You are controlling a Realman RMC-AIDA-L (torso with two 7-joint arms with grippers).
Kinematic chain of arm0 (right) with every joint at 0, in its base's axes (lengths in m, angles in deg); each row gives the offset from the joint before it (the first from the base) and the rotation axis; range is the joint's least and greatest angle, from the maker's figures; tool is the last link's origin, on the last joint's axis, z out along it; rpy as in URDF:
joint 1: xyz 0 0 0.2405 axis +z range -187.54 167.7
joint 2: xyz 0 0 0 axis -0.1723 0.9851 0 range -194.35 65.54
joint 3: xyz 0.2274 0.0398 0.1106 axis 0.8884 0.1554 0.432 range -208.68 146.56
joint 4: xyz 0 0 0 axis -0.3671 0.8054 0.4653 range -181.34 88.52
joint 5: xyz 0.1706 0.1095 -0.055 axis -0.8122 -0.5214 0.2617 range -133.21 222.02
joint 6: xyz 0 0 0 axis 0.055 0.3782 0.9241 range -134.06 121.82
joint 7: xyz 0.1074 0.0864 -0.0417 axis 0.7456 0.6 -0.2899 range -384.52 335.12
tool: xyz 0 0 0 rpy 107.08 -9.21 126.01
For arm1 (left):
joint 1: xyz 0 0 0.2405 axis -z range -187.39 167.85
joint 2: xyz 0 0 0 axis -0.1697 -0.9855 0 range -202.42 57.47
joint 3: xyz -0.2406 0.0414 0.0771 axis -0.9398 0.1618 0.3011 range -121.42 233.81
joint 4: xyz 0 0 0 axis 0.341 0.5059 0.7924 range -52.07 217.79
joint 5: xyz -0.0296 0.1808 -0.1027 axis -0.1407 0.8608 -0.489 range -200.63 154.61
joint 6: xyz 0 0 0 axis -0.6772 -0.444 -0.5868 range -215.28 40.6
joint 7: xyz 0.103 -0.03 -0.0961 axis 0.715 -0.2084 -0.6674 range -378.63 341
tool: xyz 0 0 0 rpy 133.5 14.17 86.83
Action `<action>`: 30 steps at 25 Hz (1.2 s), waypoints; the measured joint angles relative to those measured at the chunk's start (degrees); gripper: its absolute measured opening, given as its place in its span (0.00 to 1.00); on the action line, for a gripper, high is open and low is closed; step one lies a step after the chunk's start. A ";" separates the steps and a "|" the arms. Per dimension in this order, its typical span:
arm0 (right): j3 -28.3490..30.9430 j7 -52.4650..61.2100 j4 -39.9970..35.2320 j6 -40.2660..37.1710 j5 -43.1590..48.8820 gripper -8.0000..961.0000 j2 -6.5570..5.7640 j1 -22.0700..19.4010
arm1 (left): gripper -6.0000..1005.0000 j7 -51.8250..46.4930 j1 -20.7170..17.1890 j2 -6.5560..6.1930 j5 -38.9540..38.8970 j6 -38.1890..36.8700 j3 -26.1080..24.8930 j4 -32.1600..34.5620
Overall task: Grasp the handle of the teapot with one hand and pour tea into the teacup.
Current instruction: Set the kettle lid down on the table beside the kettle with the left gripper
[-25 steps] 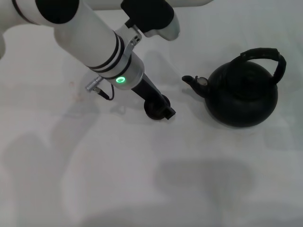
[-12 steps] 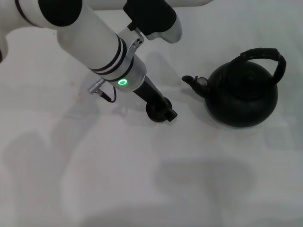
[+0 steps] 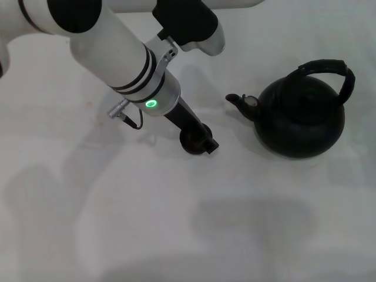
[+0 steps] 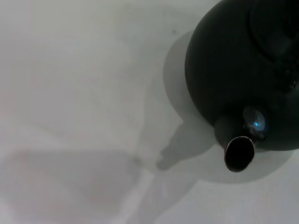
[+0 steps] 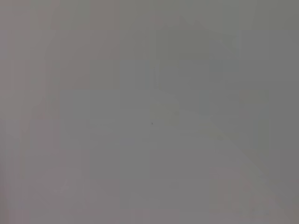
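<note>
The matte-black teapot [image 3: 301,120] stands on the white table at the right, its spout [image 3: 236,100] pointing left. Its arched black handle [image 3: 329,66] rises over the top, with nothing touching it. The small black teacup [image 3: 189,141] sits left of the spout. My left gripper [image 3: 202,143] is down at the teacup and partly hides it; I cannot tell whether it touches the cup. The left wrist view shows the teapot [image 4: 247,70] and its spout opening [image 4: 239,153], but not the cup. My right gripper is out of view; its wrist view shows only a plain grey surface.
The white table [image 3: 247,235] stretches around both objects. My left arm [image 3: 117,53] crosses the upper left of the head view, with a green light [image 3: 151,103] on its wrist.
My left arm has shifted slightly down and to the right at the teacup. The teapot has not moved.
</note>
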 joint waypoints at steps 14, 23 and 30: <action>0.00 0.03 0.00 0.00 0.18 0.90 0.00 -0.01 | 0.69 0.04 -0.03 -0.04 0.17 0.60 0.00 0.11; 0.09 0.03 0.00 0.00 -0.12 0.90 0.00 -0.01 | 0.72 0.07 0.22 -0.06 0.36 0.70 0.00 0.35; 0.29 -0.11 0.00 0.00 -0.15 0.90 0.00 -0.06 | 0.78 0.07 0.18 -0.12 0.14 0.86 -0.25 2.90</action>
